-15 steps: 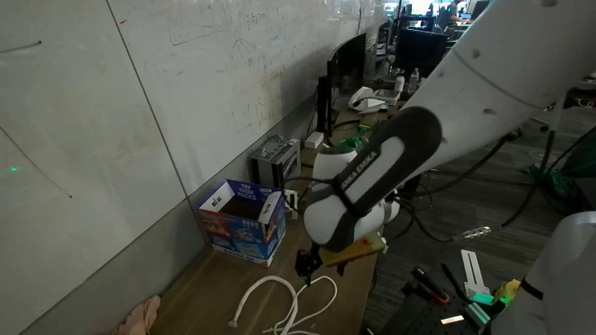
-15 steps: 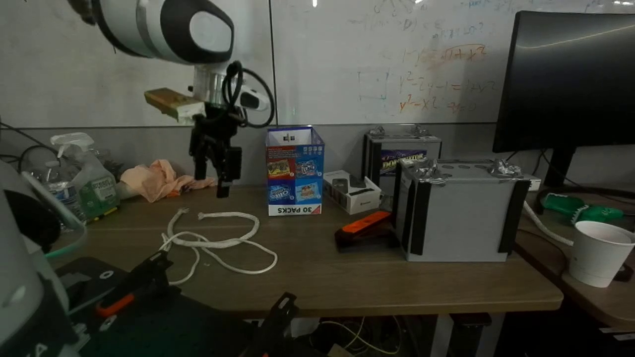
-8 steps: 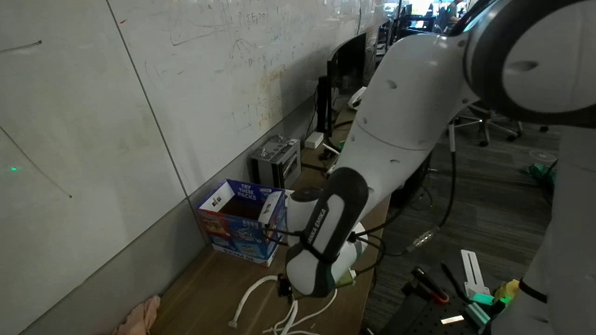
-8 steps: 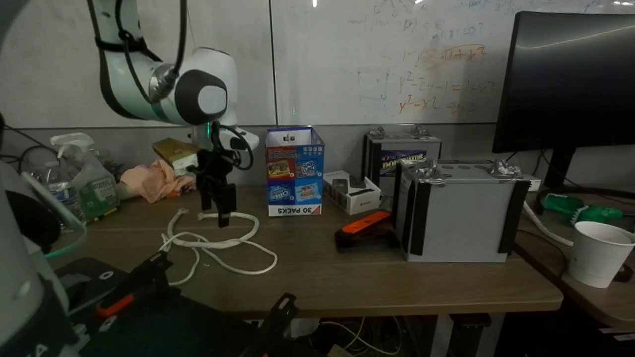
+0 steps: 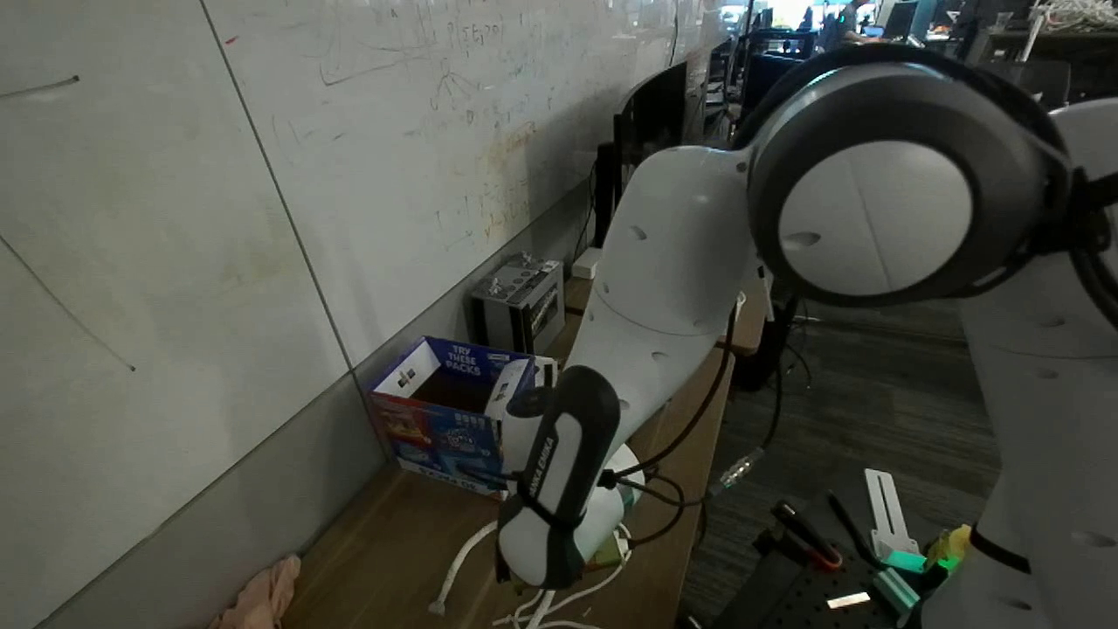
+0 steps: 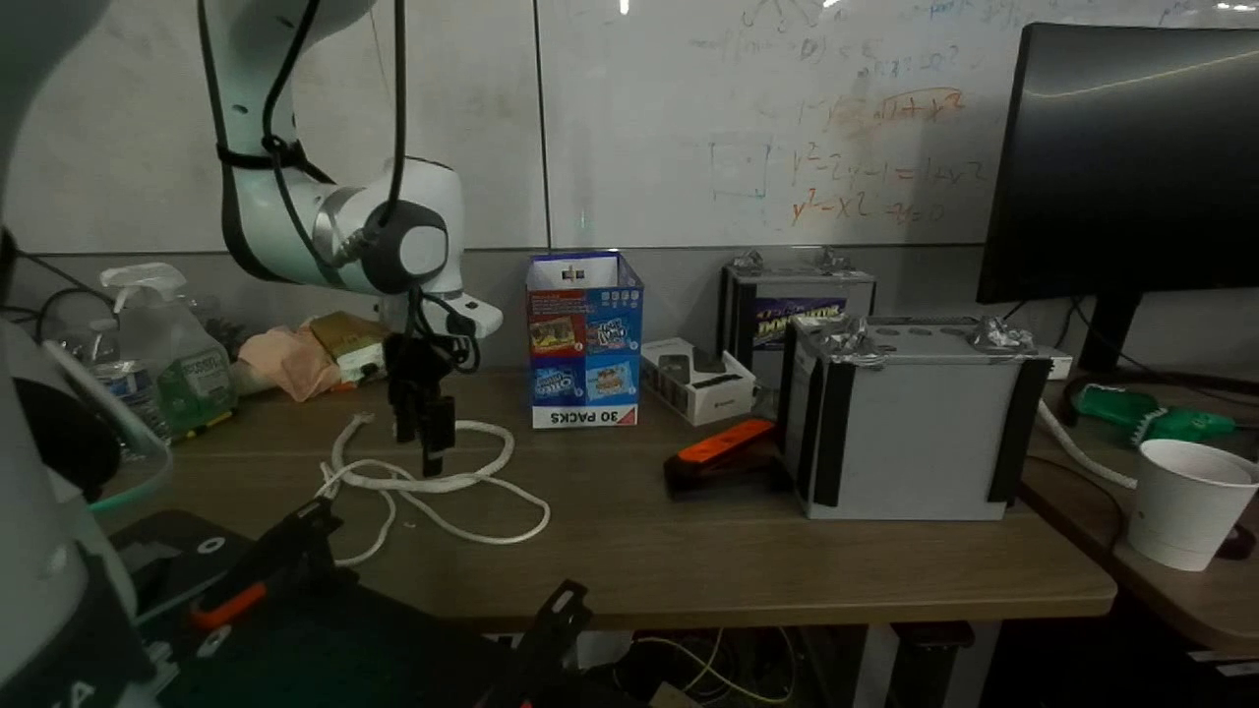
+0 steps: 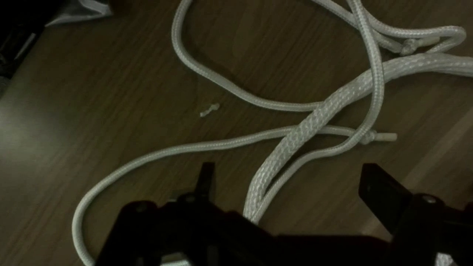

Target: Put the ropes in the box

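The ropes lie looped on the table beneath the jaws, which are spread wide.

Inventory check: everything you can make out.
ropes: count unclear, white, on table
box: 1, blue, beside ropes
carton: 1, white, beside box
cases: 2, grey, on table
object: 1, orange, by cases
table: 1, brown, before whiteboard
whiteboard: 1, white, behind table
monitor: 1, black, before whiteboard
item: count unclear, green, near monitor
cup: 1, white, right of cases
cloth: 1, peach, on table
spray bottle: 1, clear-green, beside cloth
water bottle: 1, clear, beside spray bottle
arm: 1, white, over table
gripper: 1, black, open, over ropes
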`<act>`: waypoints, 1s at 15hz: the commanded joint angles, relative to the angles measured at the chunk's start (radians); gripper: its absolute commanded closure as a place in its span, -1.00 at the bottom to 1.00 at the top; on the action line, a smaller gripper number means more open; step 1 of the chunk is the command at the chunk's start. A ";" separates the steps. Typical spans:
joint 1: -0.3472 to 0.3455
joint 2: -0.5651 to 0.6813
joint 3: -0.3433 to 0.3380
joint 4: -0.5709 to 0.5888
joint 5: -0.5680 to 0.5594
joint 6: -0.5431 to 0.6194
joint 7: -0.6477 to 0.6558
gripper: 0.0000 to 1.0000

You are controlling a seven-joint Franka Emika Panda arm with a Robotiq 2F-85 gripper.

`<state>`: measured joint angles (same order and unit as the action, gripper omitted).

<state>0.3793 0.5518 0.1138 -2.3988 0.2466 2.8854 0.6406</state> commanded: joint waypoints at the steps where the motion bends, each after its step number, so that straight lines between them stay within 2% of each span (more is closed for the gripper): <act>1: 0.009 0.073 0.003 0.077 0.020 -0.032 0.022 -1.00; 6: 0.014 0.128 -0.010 0.115 0.024 -0.026 0.044 -1.00; 15: -0.003 0.153 -0.019 0.135 0.031 0.015 0.037 -1.00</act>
<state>0.3796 0.6858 0.0980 -2.2871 0.2628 2.8863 0.6794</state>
